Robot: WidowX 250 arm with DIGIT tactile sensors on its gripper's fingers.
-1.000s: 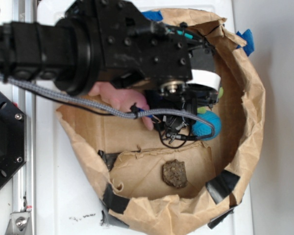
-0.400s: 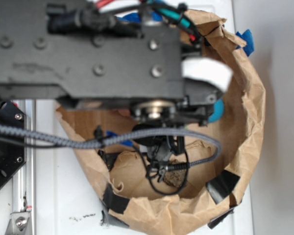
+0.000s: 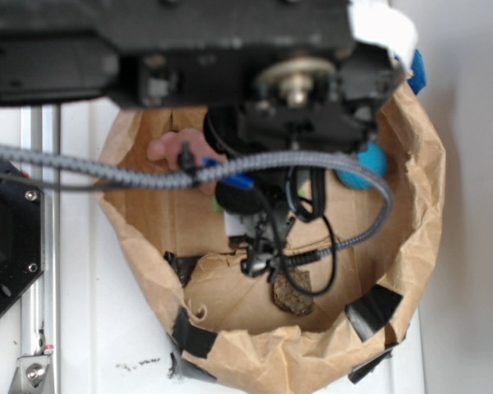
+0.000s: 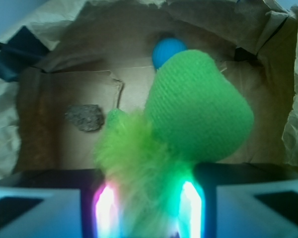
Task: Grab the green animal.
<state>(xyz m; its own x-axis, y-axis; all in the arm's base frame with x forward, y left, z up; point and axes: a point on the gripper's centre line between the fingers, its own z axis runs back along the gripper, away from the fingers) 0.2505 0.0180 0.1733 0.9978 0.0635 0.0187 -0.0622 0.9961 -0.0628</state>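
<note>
Inside crumpled paper bag, white tabletop.

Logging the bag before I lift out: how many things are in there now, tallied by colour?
Green: 1, the green animal, held in the hand
Pink: 1, plush toy
Blue: 1, ball
Brown-grey: 1, rough lump
Total: 4

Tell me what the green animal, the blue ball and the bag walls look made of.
Green animal: soft plush, apparently a fine knit-textured fabric on the rounded green end, with shaggy lime fuzz where it sits between the jaws. Blue ball: blurred; matte blue, likely fabric or yarn, but I cannot tell. Bag walls: creased brown kraft paper with torn edges, patched with black tape.
</note>
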